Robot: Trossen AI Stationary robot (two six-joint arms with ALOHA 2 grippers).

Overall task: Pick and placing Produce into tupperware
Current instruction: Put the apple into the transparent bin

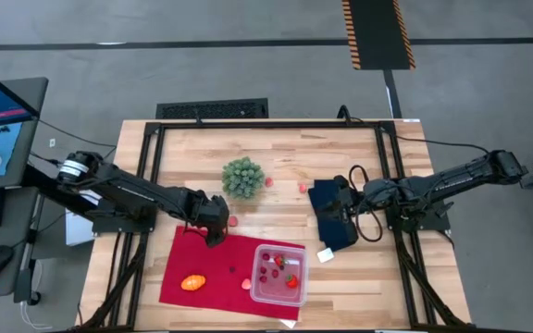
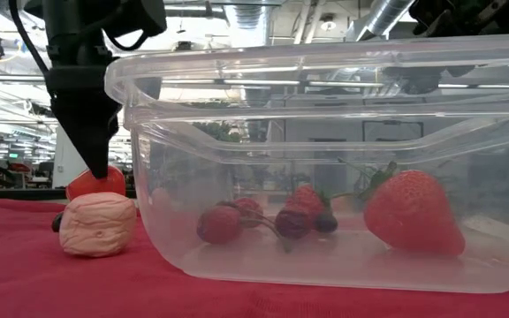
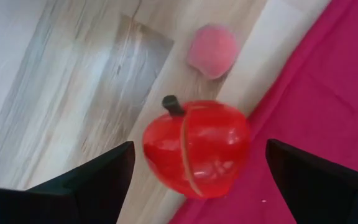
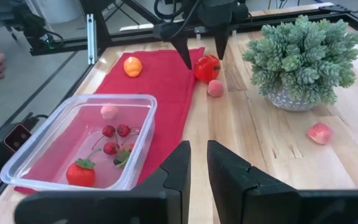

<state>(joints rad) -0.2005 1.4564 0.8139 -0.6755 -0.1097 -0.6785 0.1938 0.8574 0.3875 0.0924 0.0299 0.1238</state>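
From above, the left gripper (image 1: 215,231) hangs at the back edge of the red cloth (image 1: 206,268), where cloth meets bare table (image 1: 276,153). The container (image 1: 278,275) sits at the cloth's right end, holding a strawberry (image 1: 291,280) and cherries (image 1: 265,274). An orange fruit (image 1: 192,282) lies on the cloth well left of it. The right gripper (image 1: 340,215) rests over the dark blue cloth (image 1: 331,227).

At table height, the container's wall (image 2: 325,159) fills the picture; a pink lump (image 2: 98,223) lies just left of it.

The left wrist camera shows wide-spread fingers (image 3: 98,177) either side of a red apple (image 3: 196,148), not touching it. The apple straddles the cloth's edge; a pink ball (image 3: 212,50) lies beyond on wood.

From the right wrist, its fingers (image 4: 229,168) stand narrowly apart, holding nothing; open wood lies between the plant (image 4: 303,59) and cloth.
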